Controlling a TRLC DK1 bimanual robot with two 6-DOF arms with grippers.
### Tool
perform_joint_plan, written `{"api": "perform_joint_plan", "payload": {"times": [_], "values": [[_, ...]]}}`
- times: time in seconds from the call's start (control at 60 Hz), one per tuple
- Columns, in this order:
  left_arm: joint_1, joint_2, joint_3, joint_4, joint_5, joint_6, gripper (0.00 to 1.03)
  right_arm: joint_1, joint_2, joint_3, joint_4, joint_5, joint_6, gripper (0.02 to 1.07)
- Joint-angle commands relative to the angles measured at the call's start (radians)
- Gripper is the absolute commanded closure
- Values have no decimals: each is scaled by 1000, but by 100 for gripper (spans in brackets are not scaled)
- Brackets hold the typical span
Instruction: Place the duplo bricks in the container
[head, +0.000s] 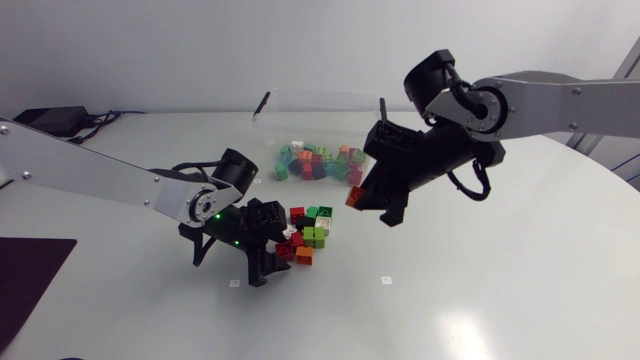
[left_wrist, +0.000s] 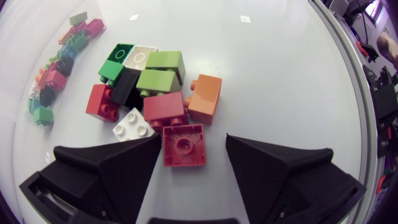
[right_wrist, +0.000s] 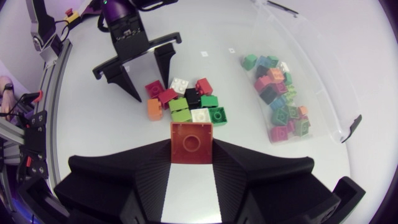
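Left arm: low over the white table (head: 500, 280). The left gripper (left_wrist: 193, 140) stands wide open and grips nothing. A red brick (left_wrist: 183, 144) lies studs-down on the table between its fingers, close against one finger and apart from the other.

Centre: just ahead of that gripper is the pile of loose bricks (head: 308, 232) (red, green, black, white, orange), bunched together and touching.

Behind the pile: the clear container (head: 300, 110), upright, with many mixed bricks (head: 320, 163) already lying on its floor.

Right arm: raised above the table, near the container's front wall. The right gripper (right_wrist: 191, 141) is closed on an orange-red brick (right_wrist: 191, 134), with one finger against each side.
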Motion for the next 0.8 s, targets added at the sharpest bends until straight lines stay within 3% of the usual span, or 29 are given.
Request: {"api": "perform_joint_plan", "payload": {"times": [0.0, 0.067, 0.183, 0.517, 0.783], "values": [[-12, 23, 18, 4, 12, -19, 60, -26, -9, 56, 1, -24, 28, 76], [-18, 18, 12, 2, 12, -21, 72, -49, 6, 87, 41, -35, 70, 76], [-21, -15, -2, -21, 3, -21, 79, -84, 49, 144, 99, -56, 143, 76], [-7, -202, -36, -171, -14, -1, 80, -121, 203, 299, 234, -36, 318, 76], [25, -264, 67, -262, -17, -35, 80, -113, 316, 428, 314, 28, 439, 76]]}}
